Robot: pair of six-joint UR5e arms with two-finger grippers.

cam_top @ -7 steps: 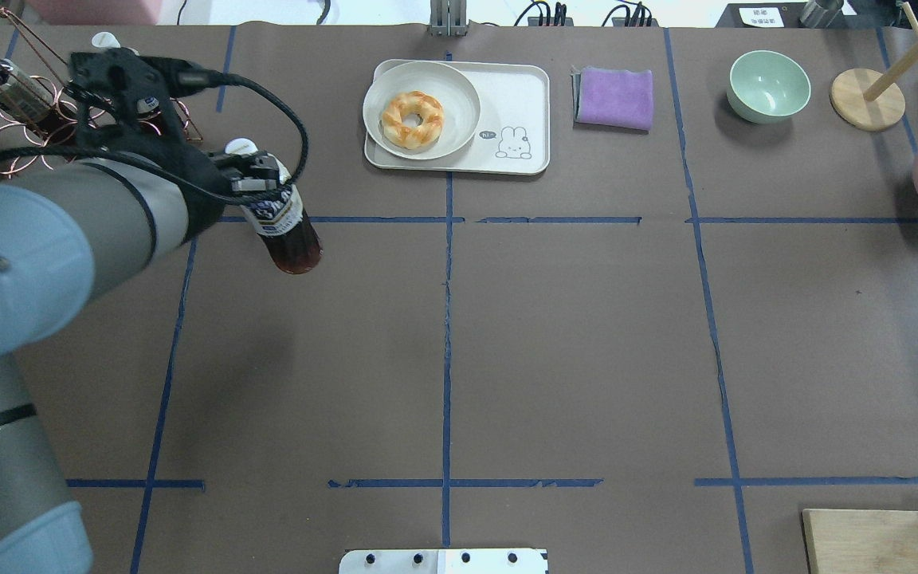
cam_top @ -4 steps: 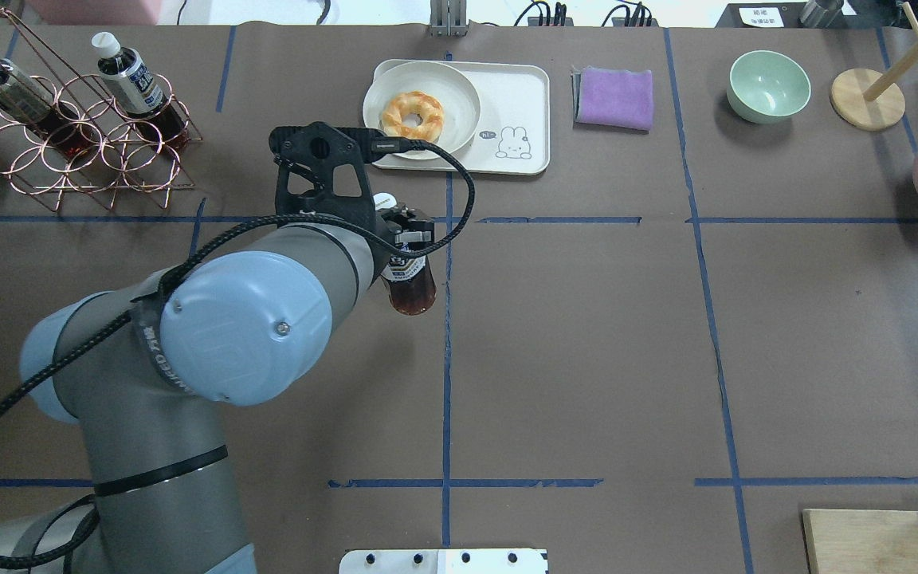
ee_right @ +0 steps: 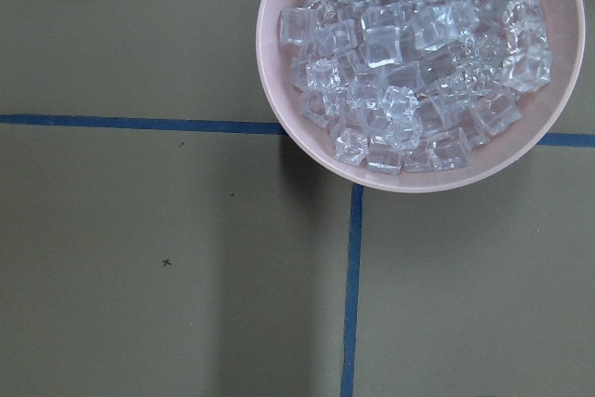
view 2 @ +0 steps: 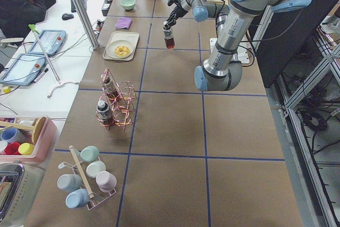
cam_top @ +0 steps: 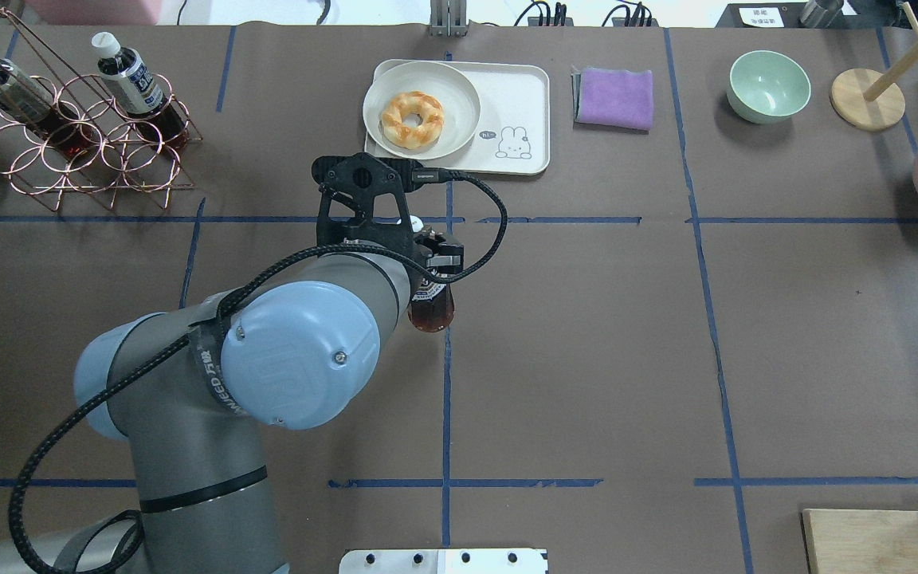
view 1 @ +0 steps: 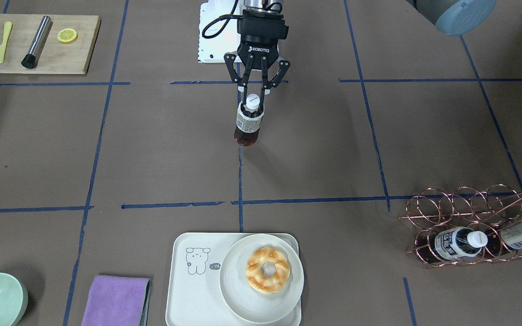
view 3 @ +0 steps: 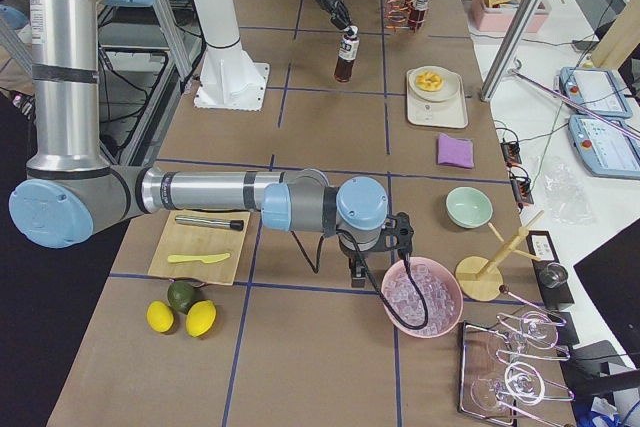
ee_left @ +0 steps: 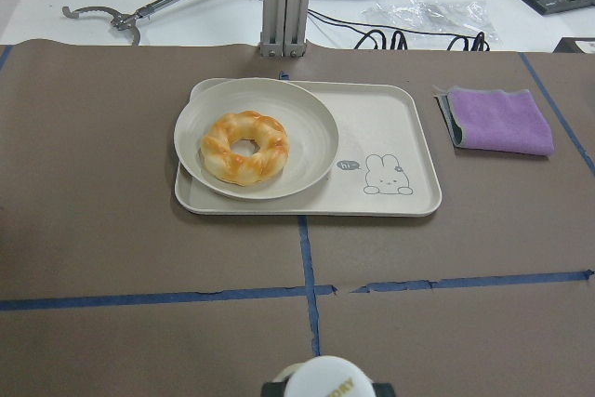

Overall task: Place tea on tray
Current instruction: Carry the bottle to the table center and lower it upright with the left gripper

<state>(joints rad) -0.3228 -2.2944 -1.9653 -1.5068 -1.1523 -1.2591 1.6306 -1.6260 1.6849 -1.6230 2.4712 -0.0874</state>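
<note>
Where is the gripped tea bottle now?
In the front-facing view, the tea bottle hangs in the left gripper over the centre tape line, on the robot's side of the tray.

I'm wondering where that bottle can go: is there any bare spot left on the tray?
Yes: the tray has a bare strip between the plate and the rim nearest the purple cloth, around the cartoon drawing. The rest is crowded: the plate with the doughnut fills it. The tea, held by the left claw, is short of the tray.
</note>
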